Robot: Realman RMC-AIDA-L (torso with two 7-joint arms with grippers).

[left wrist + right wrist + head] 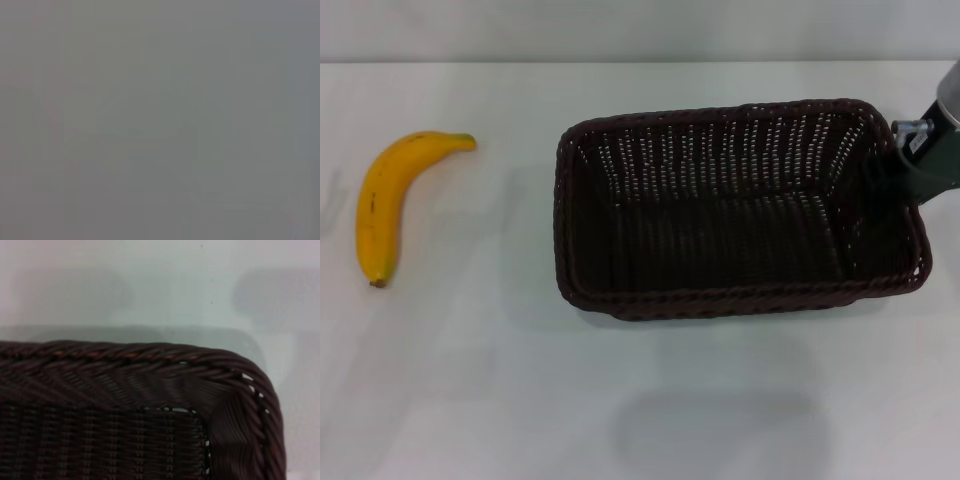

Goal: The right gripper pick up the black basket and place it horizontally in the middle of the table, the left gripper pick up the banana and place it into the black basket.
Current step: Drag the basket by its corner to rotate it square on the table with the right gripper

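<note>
Lying on white table (pixel 620 400): black basket (pixel 730 210) horizontal mid-table, banana (pixel 390 200) far across from right gripper (pixel 920 160); reaching in at basket's far right rim, finger state unclear; left gripper unseen

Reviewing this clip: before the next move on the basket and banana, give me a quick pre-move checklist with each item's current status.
1. Black basket upright, opening up: ok.
2. Basket lying horizontally near mid-table: ok, though it sits somewhat to the robot's right.
3. Right gripper at the basket's right end rim: ok; grip state cannot tell.
4. Banana lying on the table, apart from the basket, on the robot's left: ok.
5. Basket interior empty for the banana: ok.
6. Left gripper position: cannot tell, not in view.
</note>
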